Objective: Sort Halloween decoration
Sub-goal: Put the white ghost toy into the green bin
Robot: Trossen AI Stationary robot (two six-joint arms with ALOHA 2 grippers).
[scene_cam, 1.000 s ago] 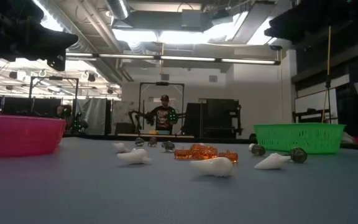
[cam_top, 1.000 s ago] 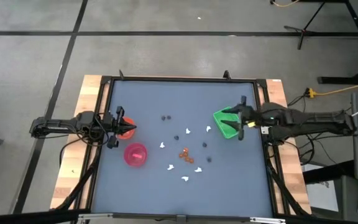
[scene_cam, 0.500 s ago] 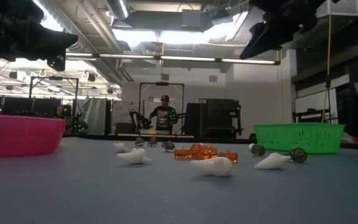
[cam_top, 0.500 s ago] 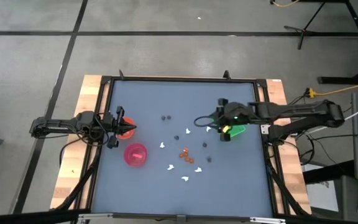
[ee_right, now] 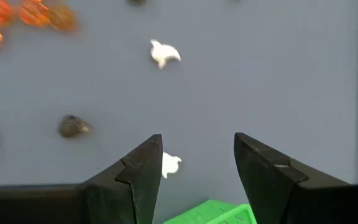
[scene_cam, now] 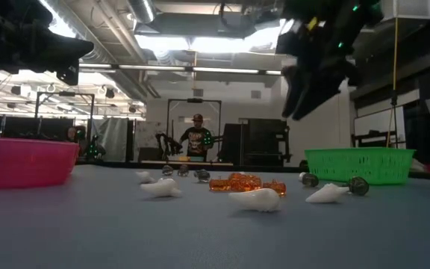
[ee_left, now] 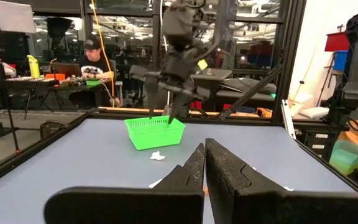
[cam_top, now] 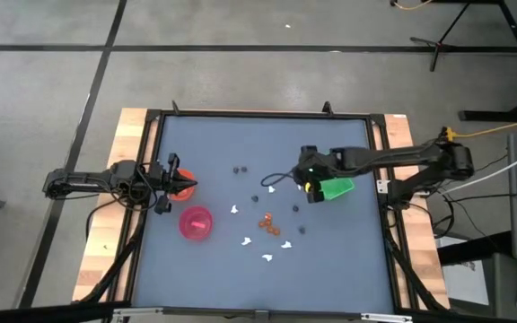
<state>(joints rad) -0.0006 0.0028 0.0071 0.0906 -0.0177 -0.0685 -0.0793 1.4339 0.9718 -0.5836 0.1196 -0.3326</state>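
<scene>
The Halloween decoration lies loose on the blue mat: white pieces (cam_top: 272,190) (scene_cam: 256,199), dark roundish ones (cam_top: 255,199) (scene_cam: 358,185) and an orange cluster (cam_top: 267,222) (scene_cam: 245,182). My right gripper (cam_top: 300,179) (ee_right: 197,149) hangs open above the mat, tipped steeply down, just left of the green tray (cam_top: 336,188). A white piece (ee_right: 170,163) lies below, close to one finger. My left gripper (ee_left: 204,167) waits shut and level at the table's left edge, above the orange bowl (cam_top: 185,187).
A pink bowl (cam_top: 196,222) (scene_cam: 21,161) stands near the left edge, nearer than the orange bowl. The mat has a black raised frame (cam_top: 258,114). A person sits at a desk in the room beyond the table (scene_cam: 196,138).
My right gripper has swung from above the green tray toward the table's middle, sinking and tipping from nearly level to steeply down. Its fingers have stayed open. No piece has moved.
</scene>
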